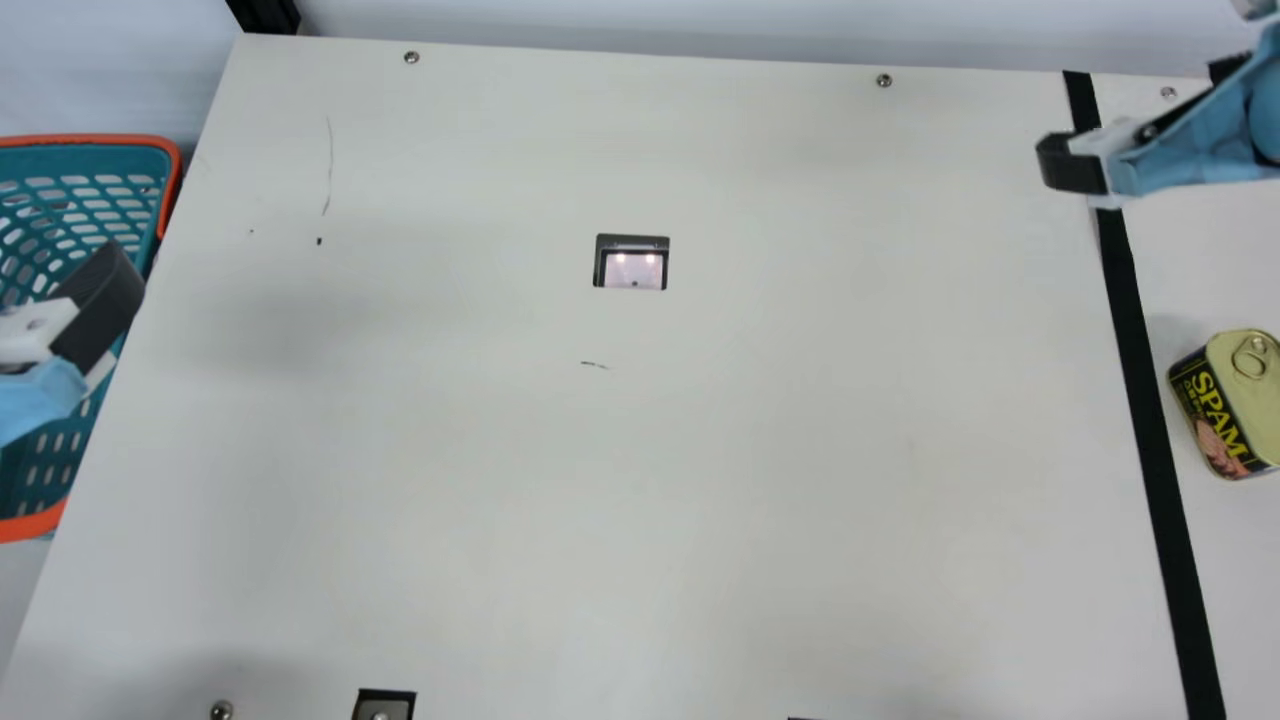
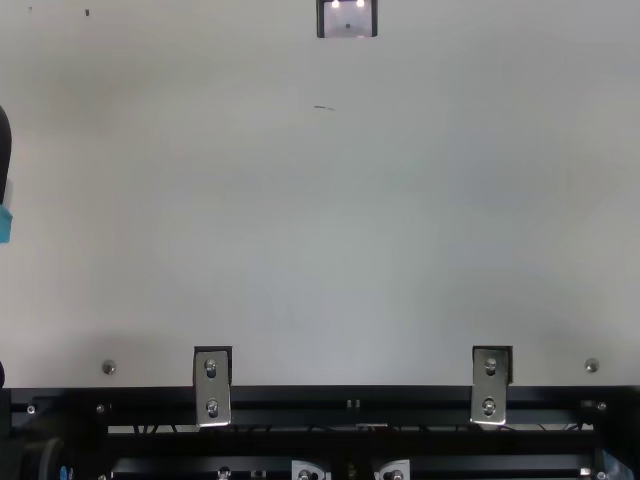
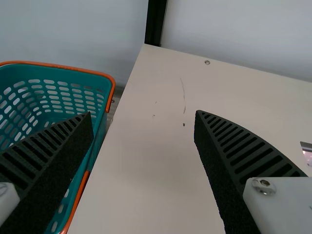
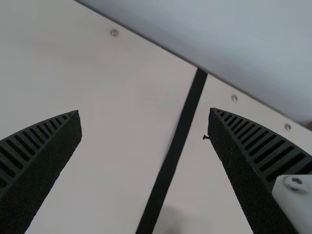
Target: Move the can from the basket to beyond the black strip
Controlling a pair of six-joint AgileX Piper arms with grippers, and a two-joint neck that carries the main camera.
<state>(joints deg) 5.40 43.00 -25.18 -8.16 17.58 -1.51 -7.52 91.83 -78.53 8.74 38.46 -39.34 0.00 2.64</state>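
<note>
Hanging at the table's [image 1: 700,480] left edge by the basket [image 1: 95,139], my left gripper [image 1: 108,300] released, fingers spread; my right gripper [image 1: 1070,165] likewise released, near the far edge, above the black strip [image 1: 1150,420]; can [image 1: 1240,405] upright on the table, beyond the strip, well apart from that far edge.

Basket [image 1: 90,140] left of left claw [image 1: 110,295]. Strip [image 1: 1148,400] on table [image 1: 750,480], below right claw [image 1: 1072,165]. Can [image 1: 1222,400] on table, nearer than right claw, right of strip.
</note>
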